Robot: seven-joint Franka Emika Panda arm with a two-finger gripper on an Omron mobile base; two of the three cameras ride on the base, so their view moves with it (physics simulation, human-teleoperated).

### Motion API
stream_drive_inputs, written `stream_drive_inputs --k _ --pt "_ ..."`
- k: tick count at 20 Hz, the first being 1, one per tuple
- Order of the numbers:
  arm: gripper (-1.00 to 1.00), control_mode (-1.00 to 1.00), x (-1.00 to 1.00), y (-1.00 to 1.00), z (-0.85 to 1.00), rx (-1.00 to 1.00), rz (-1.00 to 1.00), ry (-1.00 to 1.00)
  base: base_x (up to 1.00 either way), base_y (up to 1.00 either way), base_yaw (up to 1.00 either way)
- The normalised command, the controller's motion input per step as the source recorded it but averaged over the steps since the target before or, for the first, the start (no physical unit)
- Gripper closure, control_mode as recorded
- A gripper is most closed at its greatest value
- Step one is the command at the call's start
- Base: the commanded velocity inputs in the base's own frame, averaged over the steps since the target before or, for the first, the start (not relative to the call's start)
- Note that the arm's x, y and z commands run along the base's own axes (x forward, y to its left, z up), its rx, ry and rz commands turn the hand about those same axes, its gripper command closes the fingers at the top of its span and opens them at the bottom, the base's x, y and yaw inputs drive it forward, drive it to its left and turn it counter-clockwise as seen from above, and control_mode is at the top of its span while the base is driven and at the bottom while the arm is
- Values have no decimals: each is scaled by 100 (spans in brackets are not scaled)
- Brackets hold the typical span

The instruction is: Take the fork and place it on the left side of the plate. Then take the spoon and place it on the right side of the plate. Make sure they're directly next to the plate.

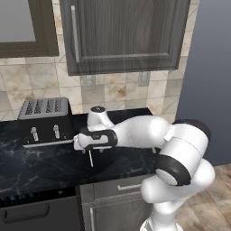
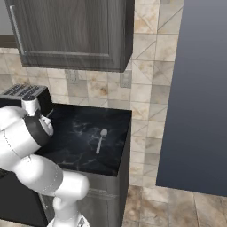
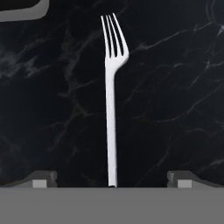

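Note:
The fork (image 3: 109,100) lies flat on the black marble counter (image 3: 175,109). In the hand view its tines point to the top and its thin handle runs down between my two fingertips (image 3: 42,179). My gripper (image 3: 111,180) hangs open just above the handle's end, with nothing between its jaws. In the left base view the hand hovers over the counter with the gripper (image 1: 91,150) pointing down at the fork (image 1: 90,159). The spoon (image 2: 101,139) lies alone on the counter, bowl toward the wall, well to the right of the arm. The plate is out of view.
A black toaster (image 1: 44,121) stands at the back left of the counter, close to the hand; its corner (image 3: 22,11) shows in the hand view. Dark wall cabinets (image 1: 122,34) hang above. The counter's right end (image 2: 126,142) borders a tiled wall and a tall dark panel (image 2: 199,88).

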Motion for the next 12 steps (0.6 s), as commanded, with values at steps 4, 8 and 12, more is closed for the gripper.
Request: stream_drive_inputs --k 4,8,12 --pt "-100 -100 16 0 -14 -3 0 0 0 0 0" --pt "-100 -100 23 0 -11 -1 0 0 0 0 0" --pt "-100 -100 28 0 -8 0 0 0 0 0 0"
